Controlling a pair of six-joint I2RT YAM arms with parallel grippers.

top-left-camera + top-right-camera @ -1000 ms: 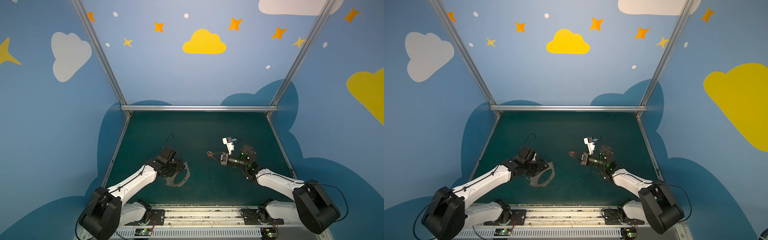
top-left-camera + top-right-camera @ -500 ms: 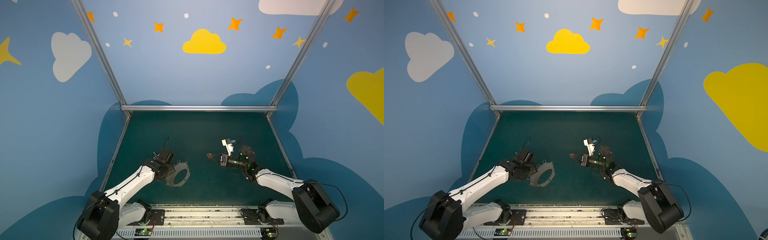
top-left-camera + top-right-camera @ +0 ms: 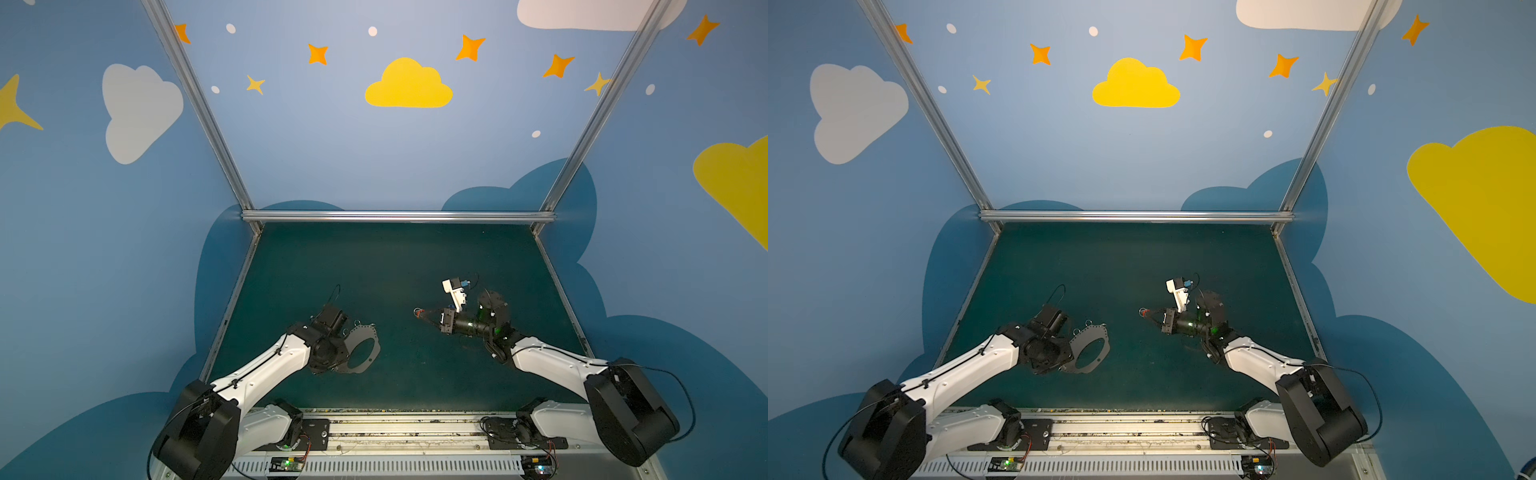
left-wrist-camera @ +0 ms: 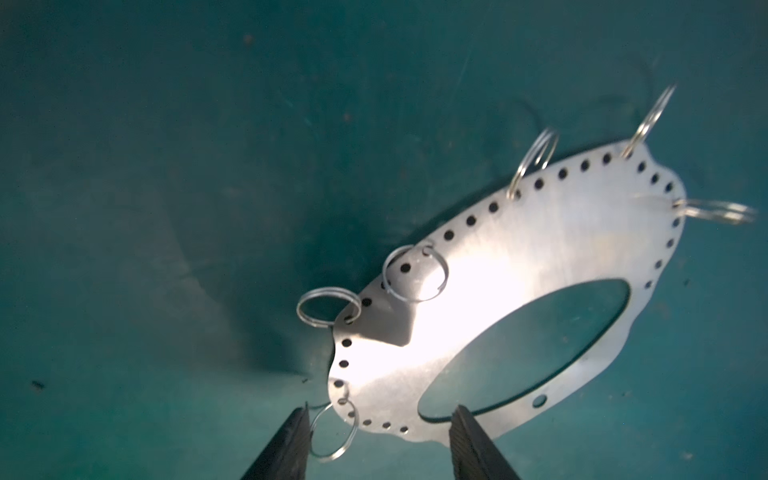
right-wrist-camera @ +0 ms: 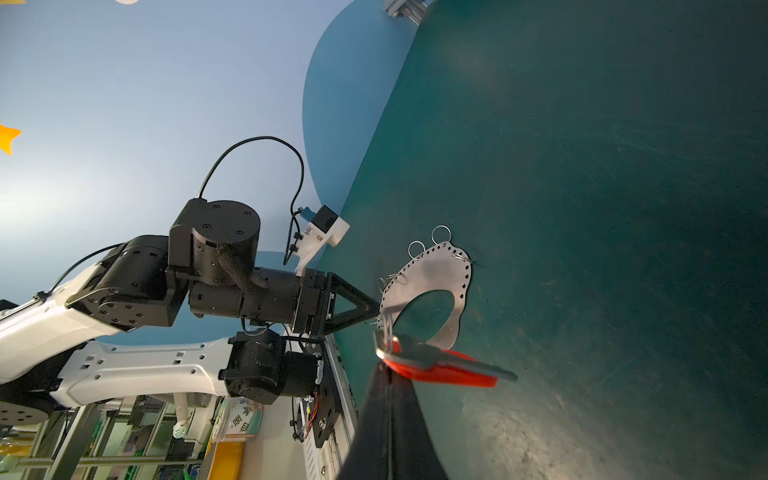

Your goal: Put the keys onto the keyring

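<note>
Both top views looked from high above the near edge of the desk (image 3: 374,257) toward its far edge, sharing all of it. The left wrist camera hung close over the keyring (image 4: 519,249), facing down. The right wrist camera looked low across the desk, past the red-tagged key (image 5: 449,372), at the same keyring.

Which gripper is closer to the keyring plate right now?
Left. The left gripper straddles one end of the keyring, jaws apart. The right gripper is off to the right of it in a top view, clear of it, shut on the red-tagged key.
</note>
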